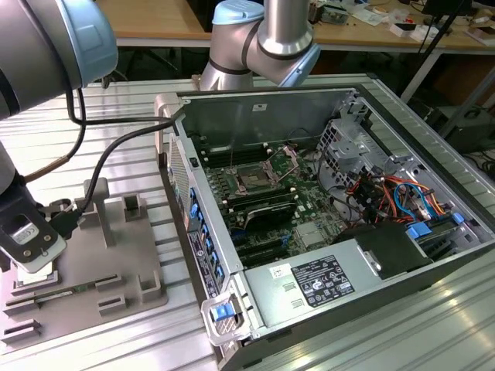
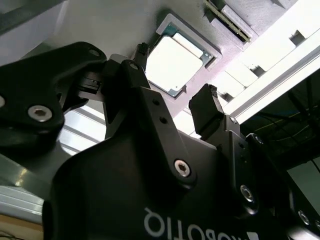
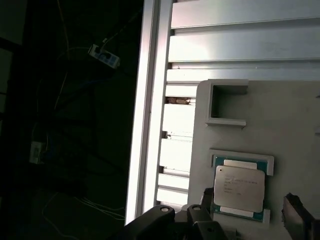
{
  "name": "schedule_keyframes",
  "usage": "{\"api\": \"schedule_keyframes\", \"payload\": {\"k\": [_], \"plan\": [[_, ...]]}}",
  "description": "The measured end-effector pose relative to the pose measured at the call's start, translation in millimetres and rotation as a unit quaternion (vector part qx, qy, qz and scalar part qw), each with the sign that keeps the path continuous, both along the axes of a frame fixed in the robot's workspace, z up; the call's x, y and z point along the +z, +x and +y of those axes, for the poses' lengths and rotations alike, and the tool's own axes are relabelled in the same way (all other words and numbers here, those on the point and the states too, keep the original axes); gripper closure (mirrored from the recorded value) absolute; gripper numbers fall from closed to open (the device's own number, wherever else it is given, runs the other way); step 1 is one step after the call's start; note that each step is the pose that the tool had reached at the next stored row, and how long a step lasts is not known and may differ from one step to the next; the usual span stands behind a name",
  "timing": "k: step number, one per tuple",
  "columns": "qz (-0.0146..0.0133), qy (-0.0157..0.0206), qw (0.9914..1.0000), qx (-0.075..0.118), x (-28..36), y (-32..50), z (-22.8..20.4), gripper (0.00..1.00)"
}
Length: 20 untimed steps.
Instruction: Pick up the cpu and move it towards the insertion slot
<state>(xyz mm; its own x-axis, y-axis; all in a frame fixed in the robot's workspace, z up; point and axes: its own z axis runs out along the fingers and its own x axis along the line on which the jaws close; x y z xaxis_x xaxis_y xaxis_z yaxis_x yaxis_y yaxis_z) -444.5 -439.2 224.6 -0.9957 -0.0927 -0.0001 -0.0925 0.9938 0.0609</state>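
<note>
End effector [image 2: 175, 74] part-open above cpu [image 3: 239, 187] — flat in recess of grey tray [image 3: 290, 130].

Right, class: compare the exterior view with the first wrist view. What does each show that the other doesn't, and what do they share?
The exterior view gives the open computer case and the insertion slot on its motherboard. The first wrist view gives the cpu lying in its recess, with the open claw placed either side of it. Both share the grey tray on the slatted aluminium table.

Slatted table [image 1: 448, 309]: grey tray [image 1: 116, 255], computer case [image 1: 263, 116]
</note>
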Motion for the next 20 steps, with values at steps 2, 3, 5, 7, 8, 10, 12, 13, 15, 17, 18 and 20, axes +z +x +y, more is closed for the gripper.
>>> {"api": "schedule_keyframes", "payload": {"k": [2,3,5,7,8,10,12,13,15,17,18,20], "plan": [[0.0001,0.0,1.0,0.0,0.0,-0.1,0.1,0.39],[0.0001,-0.0001,1.0,0.0,-0.1,-0.1,0.1,0.39],[0.0001,-0.0001,1.0,0.0,-0.1,-0.1,0.1,0.39],[0.0,0.0,1.0,0.0,-0.2,-0.1,0.1,0.39],[0.0,0.0,1.0,0.0,-0.2,-0.1,0.1,0.39],[0.0,-0.0001,1.0,0.0,-0.4,0.0,0.2,0.39],[-0.0001,-0.0007,1.0,0.0,-0.8,-0.1,0.8,0.39],[0.0,-0.0013,1.0,0.0,-1.0,-0.2,1.2,0.39],[0.0001,-0.0025,1.0,0.0,-1.8,-0.1,1.9,0.39],[0.0001,-0.0123,0.99992,0.0,-4.2,-0.1,3.7,0.39],[0.0,-0.0141,0.9999,0.0,-4.7,0.0,4.3,0.39],[0.0,-0.017,0.99986,0.0,-5.8,-0.1,6.0,0.39]]}}
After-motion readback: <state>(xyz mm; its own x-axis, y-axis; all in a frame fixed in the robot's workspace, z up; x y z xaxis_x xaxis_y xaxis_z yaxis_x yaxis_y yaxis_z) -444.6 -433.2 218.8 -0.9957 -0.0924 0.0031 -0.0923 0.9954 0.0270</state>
